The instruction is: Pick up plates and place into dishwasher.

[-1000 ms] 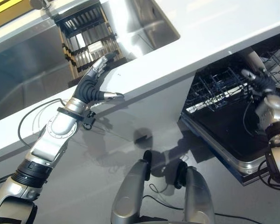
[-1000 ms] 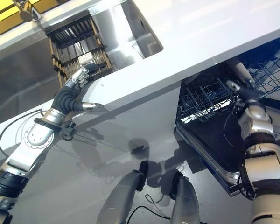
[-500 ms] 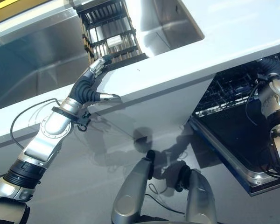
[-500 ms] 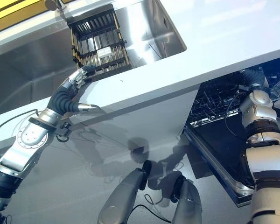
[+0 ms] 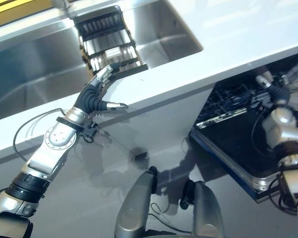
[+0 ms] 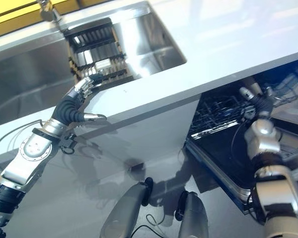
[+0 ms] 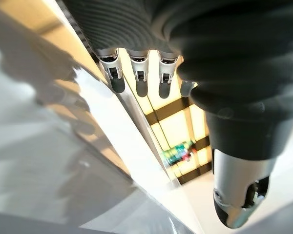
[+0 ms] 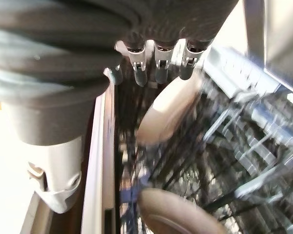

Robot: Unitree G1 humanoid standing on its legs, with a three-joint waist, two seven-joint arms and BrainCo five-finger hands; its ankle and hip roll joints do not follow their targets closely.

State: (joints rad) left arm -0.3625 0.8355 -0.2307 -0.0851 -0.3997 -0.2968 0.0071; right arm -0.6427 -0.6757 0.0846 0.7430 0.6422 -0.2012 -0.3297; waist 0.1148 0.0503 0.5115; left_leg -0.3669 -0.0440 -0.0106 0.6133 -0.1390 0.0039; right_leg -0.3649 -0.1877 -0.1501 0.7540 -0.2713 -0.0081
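Observation:
My left hand [image 5: 96, 92] is open, its straight fingers [image 7: 139, 80] reaching over the white counter's front edge to the near end of a dark slatted dish rack [image 5: 106, 42] standing in the steel sink [image 5: 30, 79]. My right hand [image 5: 272, 93] hangs open with nothing in it at the open dishwasher, just in front of its wire rack [image 5: 227, 99]. Past its straight fingers [image 8: 158, 68] two beige plates stand in that rack, one near the fingertips [image 8: 168, 114] and one closer to the camera [image 8: 178, 214].
The white countertop [image 5: 228, 34] runs above the dishwasher. The dishwasher's door [image 5: 236, 148] lies folded down to the floor at the right. A faucet [image 6: 45, 9] stands behind the sink. Grey floor spreads below the counter's front.
The whole picture has shifted, so the camera moved. The left hand stays at the counter's edge by the dish rack. The right hand stays at the dishwasher rack, fingers now showing below the counter.

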